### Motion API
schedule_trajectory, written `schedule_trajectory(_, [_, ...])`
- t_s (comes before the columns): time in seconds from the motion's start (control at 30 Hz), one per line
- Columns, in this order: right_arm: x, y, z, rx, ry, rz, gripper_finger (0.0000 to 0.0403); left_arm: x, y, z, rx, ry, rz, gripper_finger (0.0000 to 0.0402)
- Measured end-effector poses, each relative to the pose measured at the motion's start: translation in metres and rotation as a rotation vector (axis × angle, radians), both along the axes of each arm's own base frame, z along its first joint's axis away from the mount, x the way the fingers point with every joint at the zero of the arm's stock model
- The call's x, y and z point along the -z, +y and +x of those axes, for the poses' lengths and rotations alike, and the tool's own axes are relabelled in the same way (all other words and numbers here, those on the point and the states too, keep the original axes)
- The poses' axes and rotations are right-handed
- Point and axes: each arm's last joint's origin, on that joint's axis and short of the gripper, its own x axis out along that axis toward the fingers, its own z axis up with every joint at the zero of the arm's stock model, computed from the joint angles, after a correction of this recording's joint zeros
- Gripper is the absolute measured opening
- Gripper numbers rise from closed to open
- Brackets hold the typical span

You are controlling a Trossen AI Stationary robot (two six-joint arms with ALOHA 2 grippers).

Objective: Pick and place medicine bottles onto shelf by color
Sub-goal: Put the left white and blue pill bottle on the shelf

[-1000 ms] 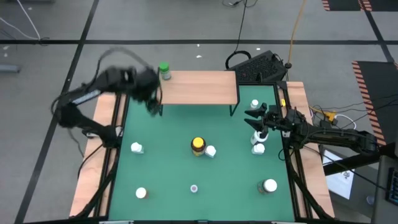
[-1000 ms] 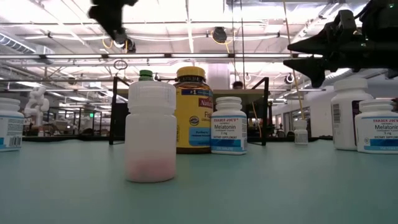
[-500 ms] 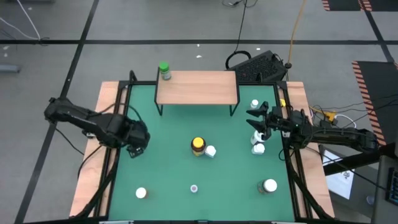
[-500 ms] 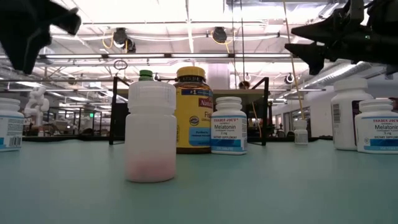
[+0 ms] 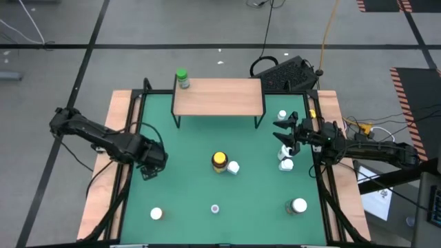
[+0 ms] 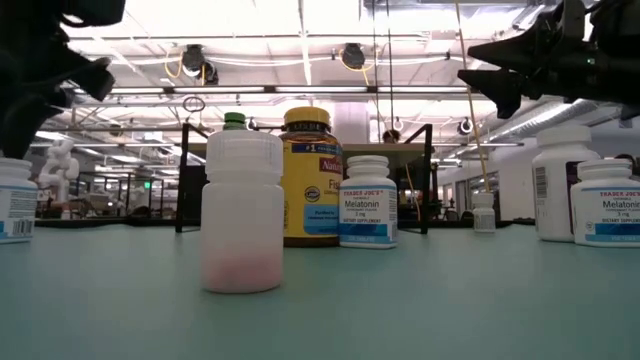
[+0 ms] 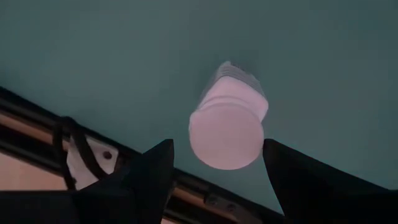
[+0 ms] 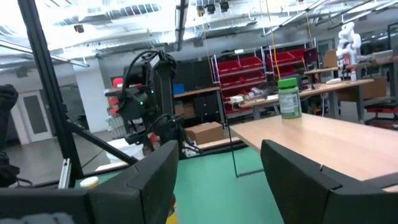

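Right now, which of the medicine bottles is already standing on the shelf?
The green-capped bottle, upright at the shelf's back left corner. All the other bottles stand on the green mat.

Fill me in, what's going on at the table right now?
The robot is sorting medicine bottles onto the shelf. Only the green-capped bottle stands there, at its left end. The left gripper, open, hangs over a white bottle near the mat's left edge, not gripping it. The right gripper, also open and empty, hovers above the white bottles on the right.
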Motion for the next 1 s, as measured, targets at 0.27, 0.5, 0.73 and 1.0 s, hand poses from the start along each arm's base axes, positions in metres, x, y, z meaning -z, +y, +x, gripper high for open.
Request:
schedule_trajectory(0.27, [0.001,0.000,0.000,-0.006,0.005,0.026,0.0226,0.008,-0.001,0.005,0.078,-0.063,-0.022,0.0251])
schedule_trajectory(0.5, [0.001,0.000,0.000,-0.006,0.002,0.028,0.0226,0.018,0.000,0.001,0.062,-0.028,-0.027,0.0250])
schedule_trajectory(0.73, [-0.001,0.000,0.000,-0.006,-0.018,0.023,0.0226,0.016,-0.001,0.002,0.052,-0.033,-0.044,0.0188])
schedule_trajectory(1.0, [-0.002,0.000,0.000,-0.003,-0.021,0.023,0.0226,-0.009,0.001,0.015,0.016,-0.120,-0.066,0.0165])
